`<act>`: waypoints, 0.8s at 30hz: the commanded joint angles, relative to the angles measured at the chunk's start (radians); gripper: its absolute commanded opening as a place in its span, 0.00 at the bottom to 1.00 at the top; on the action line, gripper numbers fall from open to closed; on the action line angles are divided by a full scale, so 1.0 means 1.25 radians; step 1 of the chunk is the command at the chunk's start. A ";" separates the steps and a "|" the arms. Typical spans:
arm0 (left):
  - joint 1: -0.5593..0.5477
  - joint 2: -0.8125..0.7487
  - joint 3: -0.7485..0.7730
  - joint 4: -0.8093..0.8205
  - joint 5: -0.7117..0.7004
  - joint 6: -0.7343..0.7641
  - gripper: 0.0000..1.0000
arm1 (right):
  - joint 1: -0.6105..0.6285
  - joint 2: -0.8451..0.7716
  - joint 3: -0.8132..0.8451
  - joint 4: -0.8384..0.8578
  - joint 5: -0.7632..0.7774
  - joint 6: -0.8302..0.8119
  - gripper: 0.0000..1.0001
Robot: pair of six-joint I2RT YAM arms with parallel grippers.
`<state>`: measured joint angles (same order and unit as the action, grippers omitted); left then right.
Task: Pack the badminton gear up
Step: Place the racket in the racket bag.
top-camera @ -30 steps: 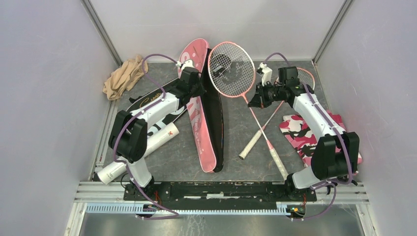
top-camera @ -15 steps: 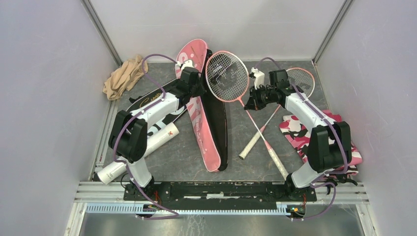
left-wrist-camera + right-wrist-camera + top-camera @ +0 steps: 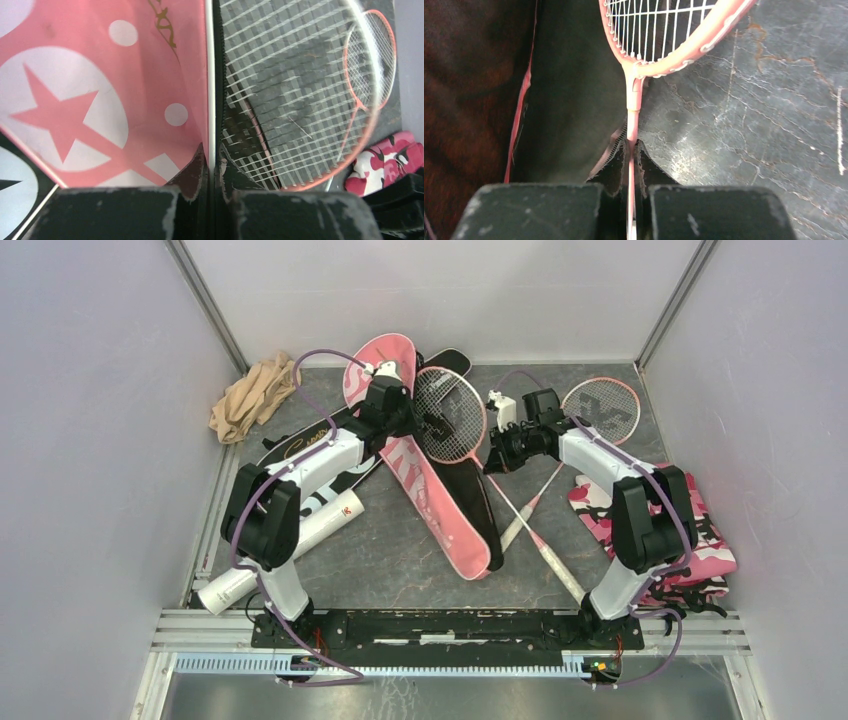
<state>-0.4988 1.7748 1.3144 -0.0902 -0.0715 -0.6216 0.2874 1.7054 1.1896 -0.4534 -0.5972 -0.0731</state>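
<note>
Near edge first: the white tube (image 3: 225, 585) lies at the left, its near end close to the worktop (image 3: 385, 560) front edge and the left wall, its far end running under the left arm. We see bare worktop between the tube and the pink bag (image 3: 432, 502), and a smaller bare wedge between that bag and the right arm's base. At the near right, the camo cloth (image 3: 700, 555) sits against the right wall, partly under the right arm's elbow. The held racket (image 3: 450, 415) has its white handle down near the right base; its shaft crosses the second racket (image 3: 600, 408) shaft just this side of the right tool. The right tool (image 3: 630, 155) is clamped on the held racket's thin pink shaft, just below the head. The left tool (image 3: 212, 172) is pinched shut on the pink bag's white-piped edge. The held racket's head lies over the bag's black side, right beside that edge; whether it is inside the mouth or only on top we cannot tell. The black bag (image 3: 285, 450) lies under the left arm, just beside the tube. Farther back, the second racket's head lies flat near the far right corner, apart from the right tool. The pink bag's far tip is up at the back wall; the beige cloth (image 3: 250, 395) is bunched in the far left corner.
</note>
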 commanded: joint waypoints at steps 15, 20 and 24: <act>-0.030 0.037 -0.030 0.179 0.167 0.125 0.02 | 0.047 0.072 0.092 -0.137 -0.091 0.009 0.00; -0.045 0.058 -0.030 0.183 0.196 0.085 0.02 | 0.054 0.096 0.138 -0.064 -0.106 0.095 0.00; -0.052 0.071 -0.020 0.182 0.219 0.053 0.02 | 0.060 0.104 0.151 0.016 -0.099 0.175 0.00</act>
<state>-0.5350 1.8503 1.2732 0.0608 0.1104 -0.5045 0.3367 1.8366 1.3128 -0.5850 -0.6514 0.0093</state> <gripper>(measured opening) 0.056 0.017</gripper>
